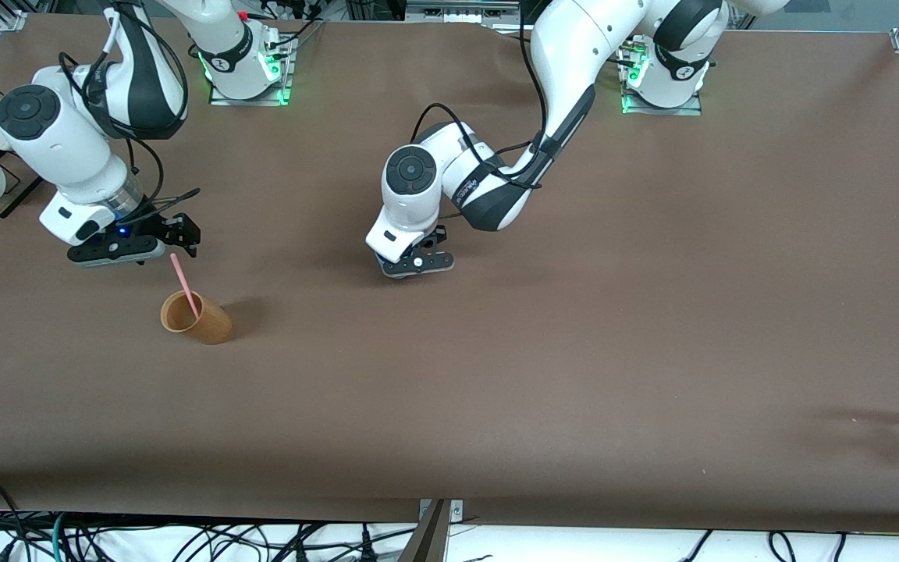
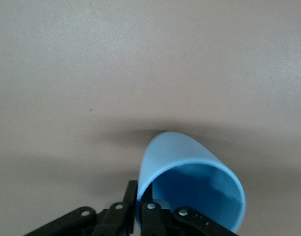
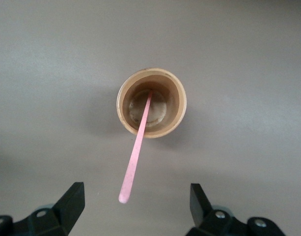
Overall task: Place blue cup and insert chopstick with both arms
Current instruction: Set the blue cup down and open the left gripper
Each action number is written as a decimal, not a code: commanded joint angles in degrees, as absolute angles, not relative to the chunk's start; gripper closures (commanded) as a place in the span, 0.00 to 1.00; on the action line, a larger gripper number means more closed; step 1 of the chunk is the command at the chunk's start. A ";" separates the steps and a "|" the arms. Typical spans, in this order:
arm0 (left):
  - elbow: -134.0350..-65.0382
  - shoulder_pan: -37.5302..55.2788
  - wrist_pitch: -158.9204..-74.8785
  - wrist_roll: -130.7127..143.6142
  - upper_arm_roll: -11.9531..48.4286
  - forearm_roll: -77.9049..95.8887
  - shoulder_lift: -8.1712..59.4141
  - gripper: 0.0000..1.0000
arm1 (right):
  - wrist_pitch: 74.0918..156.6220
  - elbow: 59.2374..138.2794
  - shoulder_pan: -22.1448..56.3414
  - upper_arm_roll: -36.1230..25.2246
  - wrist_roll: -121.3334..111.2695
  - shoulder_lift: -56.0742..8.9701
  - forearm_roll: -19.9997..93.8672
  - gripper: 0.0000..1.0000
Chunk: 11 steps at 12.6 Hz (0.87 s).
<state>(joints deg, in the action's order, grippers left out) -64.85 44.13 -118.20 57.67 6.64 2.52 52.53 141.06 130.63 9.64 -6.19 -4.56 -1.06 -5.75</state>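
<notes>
Left gripper (image 2: 139, 211) pinches blue cup (image 2: 189, 184) rim (right gripper (image 3: 135, 206) spread above chopstick (image 3: 135, 155)).

Layout on surface (image 1: 574, 351)
Chopstick (image 1: 185, 286) leans in standing cup (image 1: 195, 318), just below right gripper (image 1: 180, 238) in frame; held cup (image 2: 189, 182) in left gripper (image 1: 416, 265), mid-frame.

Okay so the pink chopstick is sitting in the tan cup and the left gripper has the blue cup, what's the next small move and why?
Probably lower the left gripper and set the blue cup upright on the table. Its fingers pinch the cup's rim over bare table. The right gripper hangs open above the tan cup, where the chopstick leans, so the stick has no blue cup to go into yet.
</notes>
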 commanded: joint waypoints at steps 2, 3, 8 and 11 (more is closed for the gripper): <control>-62.05 44.12 -116.72 57.83 5.98 3.25 53.09 0.16 | 142.65 131.84 9.40 -5.98 -5.36 -0.70 -5.80 0.29; -62.05 44.03 -116.63 57.75 6.06 3.25 52.65 0.00 | 142.65 131.75 9.40 -5.98 -5.36 -1.05 -5.80 0.39; -61.96 41.75 -110.76 57.31 6.24 2.99 49.58 0.00 | 142.56 131.66 9.40 -5.98 -5.19 -1.05 -5.54 0.65; -61.26 37.02 -108.81 57.22 6.32 3.25 45.98 0.00 | 142.56 131.57 9.40 -5.89 -4.84 -1.05 -5.45 0.73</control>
<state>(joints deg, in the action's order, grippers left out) -61.12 40.22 -111.22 57.70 5.89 2.52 49.20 141.49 130.68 9.64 -6.15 -4.59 -1.79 -5.75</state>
